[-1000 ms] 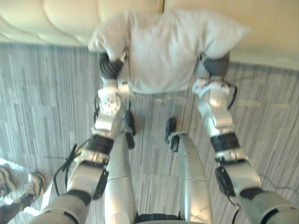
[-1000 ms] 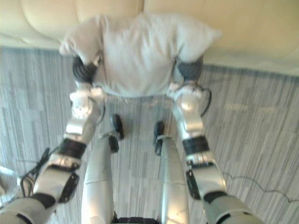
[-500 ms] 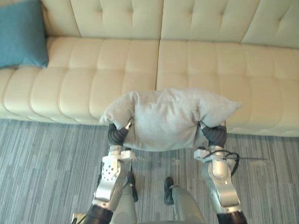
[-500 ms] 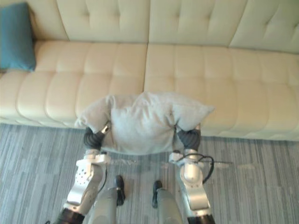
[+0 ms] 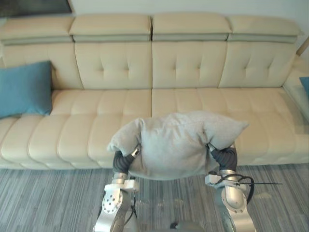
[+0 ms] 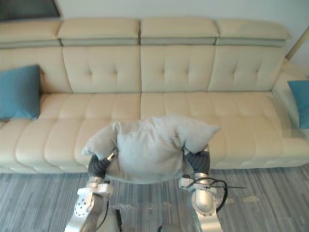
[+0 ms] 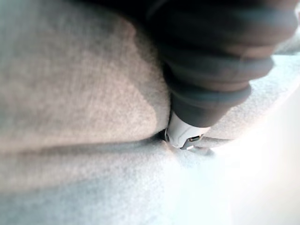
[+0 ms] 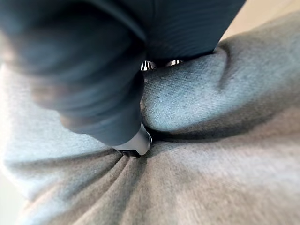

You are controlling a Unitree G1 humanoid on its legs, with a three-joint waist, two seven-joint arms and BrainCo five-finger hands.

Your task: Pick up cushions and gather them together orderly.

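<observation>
The fingers of both hands are sunk into the grey cushion (image 5: 176,145), pinching the cloth. In each wrist view a small silver part of the hand shows past the dark ribbed cover, pushed into a deep fold of the grey fabric, which bulges up around it.

The left hand (image 5: 123,162) meets the cushion's left side and the right hand (image 5: 225,157) its right side, each tucked under a puffed upper corner, and the cushion hangs between them off the floor. Its upper corners flare out over the two wrists.

The cushion is in front of the cream tufted sofa (image 5: 188,67), before the middle of the seat and overlapping the seat's front edge in the eye views. Whether it touches the sofa I cannot tell.

A blue cushion (image 5: 25,88) stands on the seat at the sofa's left end, leaning on the backrest. A second blue cushion (image 6: 300,101) shows at the sofa's right end. A grey striped carpet (image 5: 48,203) lies before the sofa.
</observation>
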